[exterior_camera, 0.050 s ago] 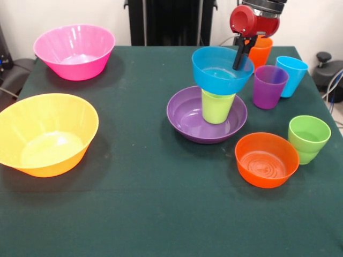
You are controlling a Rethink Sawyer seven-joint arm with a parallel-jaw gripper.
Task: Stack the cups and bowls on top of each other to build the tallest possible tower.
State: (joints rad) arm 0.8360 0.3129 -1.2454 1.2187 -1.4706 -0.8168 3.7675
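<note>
The tower stands right of centre: a wide purple bowl [188,122] holds an upright lime-yellow cup [217,107], and a small blue bowl [220,75] rests on that cup. My gripper [239,63] reaches down from the top right to the blue bowl's far right rim, its tip inside the bowl. Whether it grips the rim does not show. Behind the gripper stands an orange cup [262,51]. A purple cup [269,87] and a light blue cup [291,75] stand right of the tower. A green cup [308,138] and a small orange bowl [266,159] sit nearer the front right.
A big pink bowl [75,51] sits at the far left corner and a big yellow-orange bowl [45,134] at the left edge. Dark green cloth [139,187] covers the table.
</note>
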